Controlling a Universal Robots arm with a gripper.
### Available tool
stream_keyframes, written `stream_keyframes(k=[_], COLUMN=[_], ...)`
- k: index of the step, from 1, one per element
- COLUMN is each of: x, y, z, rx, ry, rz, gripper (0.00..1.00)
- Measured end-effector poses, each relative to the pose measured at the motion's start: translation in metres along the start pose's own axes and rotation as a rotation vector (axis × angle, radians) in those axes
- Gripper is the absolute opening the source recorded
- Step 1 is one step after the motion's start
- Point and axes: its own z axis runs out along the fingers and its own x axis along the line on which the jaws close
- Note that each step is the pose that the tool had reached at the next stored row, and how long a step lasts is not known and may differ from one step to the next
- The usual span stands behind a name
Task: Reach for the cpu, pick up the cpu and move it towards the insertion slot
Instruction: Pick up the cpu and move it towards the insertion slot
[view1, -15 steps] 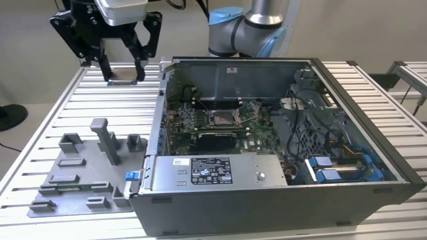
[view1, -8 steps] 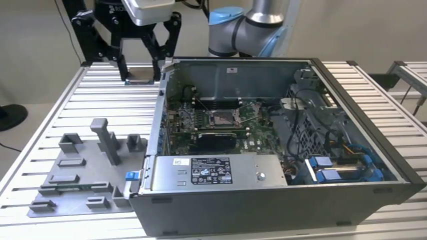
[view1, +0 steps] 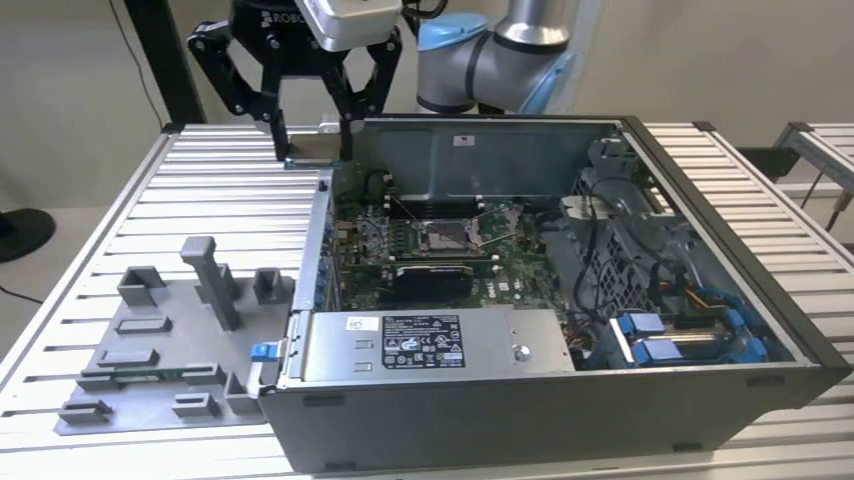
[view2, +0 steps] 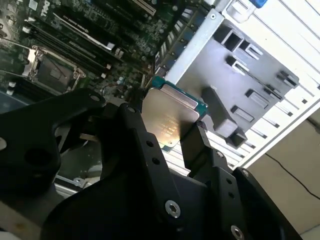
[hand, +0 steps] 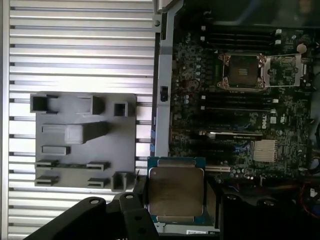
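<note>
Cpu, flat and face-up, is clamped between the two fingers of the gripper, which holds it in the air above the far corner of the open computer case, at the exterior view's left. Inside the case the insertion slot lies on the green motherboard, lower than the chip and inward from that corner, its metal frame swung open and well apart from the chip. Outside the case, the grey fixture plate rests on the slatted table.

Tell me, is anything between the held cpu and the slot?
Nothing visible. The gripper holds the cpu above the case's back corner, and the slot lies open on the board, its frame flipped up beside it.
</note>
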Motion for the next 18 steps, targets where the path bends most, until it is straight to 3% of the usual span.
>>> stream_keyframes(k=[6, 18], x=[-0.0171, -0.0606], y=[-0.0002, -0.0006], z=[0.0000, 0.0001], rx=[0.0000, -0.0001], ry=[-0.0001, -0.0004], rz=[0.005, 0.010], gripper=[0.00, 0.00])
